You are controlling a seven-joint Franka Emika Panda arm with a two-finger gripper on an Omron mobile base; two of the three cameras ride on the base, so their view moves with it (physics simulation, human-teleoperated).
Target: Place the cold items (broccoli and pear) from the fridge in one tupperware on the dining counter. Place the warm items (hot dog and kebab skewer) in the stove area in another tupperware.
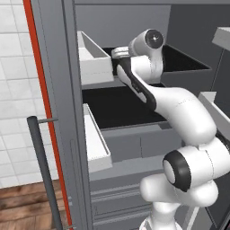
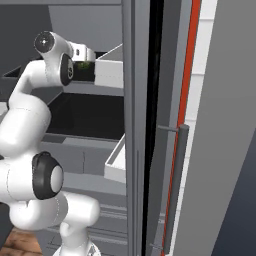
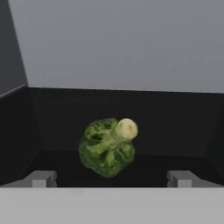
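You are looking into an open fridge (image 1: 134, 117) with the arm reaching onto its upper shelf (image 1: 188, 63), a dark floor closed in by a pale grey back wall and a dark side wall on the left of the hand view. In the left base view, white door bins (image 1: 92, 58) stand just left of the wrist, one at the upper shelf and another (image 1: 96, 143) lower down, so that side is tight; the shelf surface to the right lies open and bare. The fridge door edge carries a red strip (image 1: 42, 99) and a dark vertical handle bar (image 1: 42, 170). No brand, label or writing can be read anywhere. Your claw (image 3: 111, 178) is spread wide, its two finger tips (image 3: 41, 178) far apart at the bottom of the hand view, holding nothing and touching nothing. The broccoli (image 3: 107, 146) lies on the dark shelf floor directly ahead between the tips, pale stem end facing up toward you, clear of both walls. In the right base view a patch of its green (image 2: 85, 66) shows just past the wrist.
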